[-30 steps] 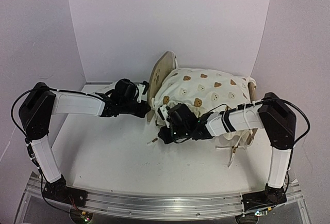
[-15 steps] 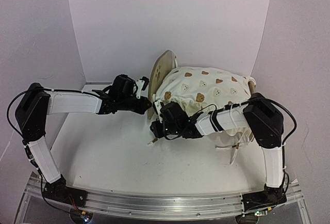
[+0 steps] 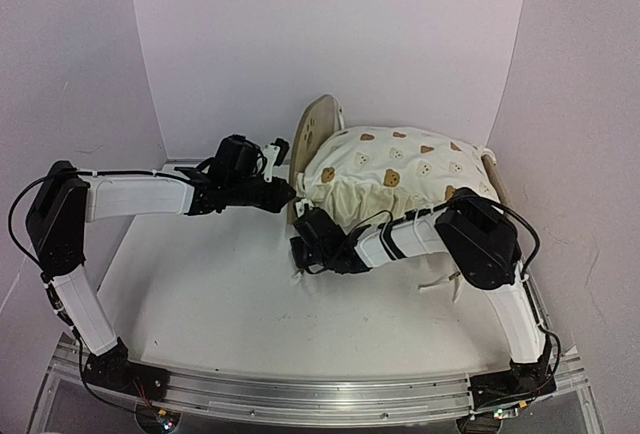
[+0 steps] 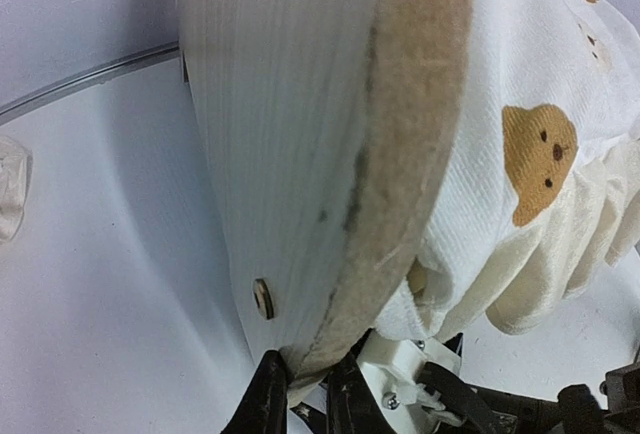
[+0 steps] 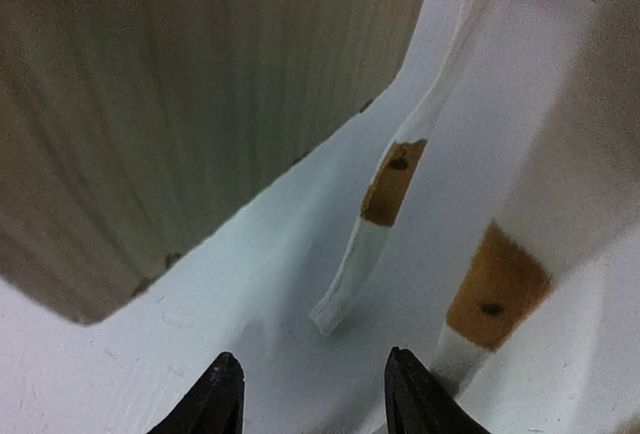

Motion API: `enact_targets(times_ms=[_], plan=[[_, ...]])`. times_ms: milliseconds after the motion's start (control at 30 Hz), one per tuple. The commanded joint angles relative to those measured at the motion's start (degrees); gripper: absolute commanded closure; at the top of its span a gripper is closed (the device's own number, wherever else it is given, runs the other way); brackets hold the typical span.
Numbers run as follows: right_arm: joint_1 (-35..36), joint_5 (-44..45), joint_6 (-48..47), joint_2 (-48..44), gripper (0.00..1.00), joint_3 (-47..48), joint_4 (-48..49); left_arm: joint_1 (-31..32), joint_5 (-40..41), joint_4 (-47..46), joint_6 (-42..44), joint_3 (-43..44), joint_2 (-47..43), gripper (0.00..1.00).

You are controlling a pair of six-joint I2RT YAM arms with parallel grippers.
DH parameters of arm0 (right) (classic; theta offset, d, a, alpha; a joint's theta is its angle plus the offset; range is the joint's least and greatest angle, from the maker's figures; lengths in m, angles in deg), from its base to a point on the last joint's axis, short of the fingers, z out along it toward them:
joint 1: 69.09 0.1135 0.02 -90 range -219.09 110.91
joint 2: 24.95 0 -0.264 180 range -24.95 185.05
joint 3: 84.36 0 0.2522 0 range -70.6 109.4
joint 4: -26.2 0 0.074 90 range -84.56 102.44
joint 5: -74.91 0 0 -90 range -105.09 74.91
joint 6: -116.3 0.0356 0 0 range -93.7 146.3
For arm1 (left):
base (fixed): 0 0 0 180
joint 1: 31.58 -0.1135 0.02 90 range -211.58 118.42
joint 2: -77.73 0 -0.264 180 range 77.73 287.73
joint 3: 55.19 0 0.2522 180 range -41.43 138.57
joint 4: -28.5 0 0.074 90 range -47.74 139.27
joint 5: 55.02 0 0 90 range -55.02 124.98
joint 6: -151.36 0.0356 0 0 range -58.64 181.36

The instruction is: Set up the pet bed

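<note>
One pet bed (image 3: 316, 126), left jaws tight on its headboard (image 4: 300, 154).

- Your left fingers (image 3: 284, 195) meet the pet bed (image 3: 314, 132) at its headboard's near edge.
- Your right fingers (image 3: 299, 254) sit low over the tabletop (image 3: 200, 284), beside the bear-print cushion (image 3: 400, 169).
- That cushion lies heaped on the bed.

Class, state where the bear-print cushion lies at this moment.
Top view: the cushion lies right of centre on the pet bed, just behind the right gripper.
</note>
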Motion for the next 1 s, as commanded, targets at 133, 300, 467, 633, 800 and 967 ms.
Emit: enact_targets(times_ms=[133,300,467,633,800,967], plan=[[0.3,4.6,6.2,-0.2,0.5,3.9,-2.2,0.3,-4.5,-14.4,-2.2,6.2,-5.9,1.0],[-0.2,0.2,1.5,-9.8,0.57,-5.1,2.5,0.3,-2.6,-14.4,-1.2,6.1,-6.1,1.0],[-1.2,-19.0,-16.6,-14.6,0.55,-10.4,7.5,0.3,-2.8,-14.4,-0.4,7.2,-6.0,1.0],[-1.5,-24.4,-29.2,-14.9,0.58,-10.5,7.9,0.3,-2.8,-14.4,0.3,7.9,-6.0,1.0],[-1.5,-13.9,-17.9,-9.3,0.72,-10.3,19.0,0.3,-3.6,-14.4,-0.2,9.7,-5.6,1.0],[-1.5,-5.6,-10.8,-4.6,0.75,-7.7,23.3,0.3,-4.8,-14.3,-0.3,10.1,-5.9,1.0]])
